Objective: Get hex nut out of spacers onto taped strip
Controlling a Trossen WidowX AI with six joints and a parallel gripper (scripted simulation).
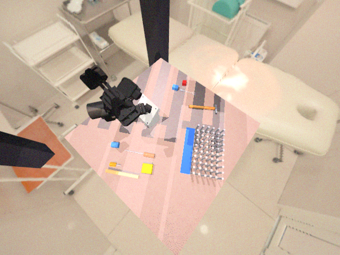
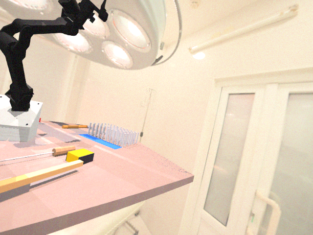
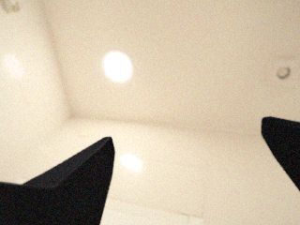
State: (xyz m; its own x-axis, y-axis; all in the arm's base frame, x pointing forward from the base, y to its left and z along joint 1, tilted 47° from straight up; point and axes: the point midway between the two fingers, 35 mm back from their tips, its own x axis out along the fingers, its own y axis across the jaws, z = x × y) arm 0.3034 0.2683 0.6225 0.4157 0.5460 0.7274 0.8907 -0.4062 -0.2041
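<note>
A broad pink striped tabletop point(image 1: 164, 192) point(image 2: 151, 185) carries everything. Above it rises the black jointed arm point(image 1: 118, 101) point(image 2: 18, 63), mounted on a white box-shaped base point(image 1: 154, 118) point(image 2: 33, 121). Its black two-fingered gripper point(image 1: 111, 82) point(image 2: 87, 10) point(image 3: 186, 135) is raised high over the table, fingers spread wide with nothing between them. The dense field of upright silvery metal spacers point(image 1: 207, 152) point(image 2: 113, 133) stands in rows, with the flat bright blue taped strip point(image 1: 187, 151) point(image 2: 100, 141) along its front edge. A long pale-yellow and orange bar point(image 1: 122, 173) point(image 2: 41, 175) lies near an orange-handled hammer's opposite, a tan-handled screwdriver point(image 1: 149, 154) point(image 2: 63, 151) with a thin pale shaft; the orange-handled hammer point(image 1: 201, 107) point(image 2: 74, 126) itself rests well apart, on the base side of the spacers. A square yellow block point(image 1: 147, 168) point(image 2: 80, 154) sits between bar and screwdriver. Farther off, a thin pale metal rod point(image 1: 187, 91) lies beside a small blue block point(image 1: 175, 87); another blue block point(image 1: 115, 144) is across the table. A stubby orange-handled tool point(image 1: 112, 164) lies by the bar, and a tiny red cube point(image 1: 184, 82) point(image 2: 39, 120) near the rod. The hex nut cannot be made out, so its place among the spacers cannot be told.
</note>
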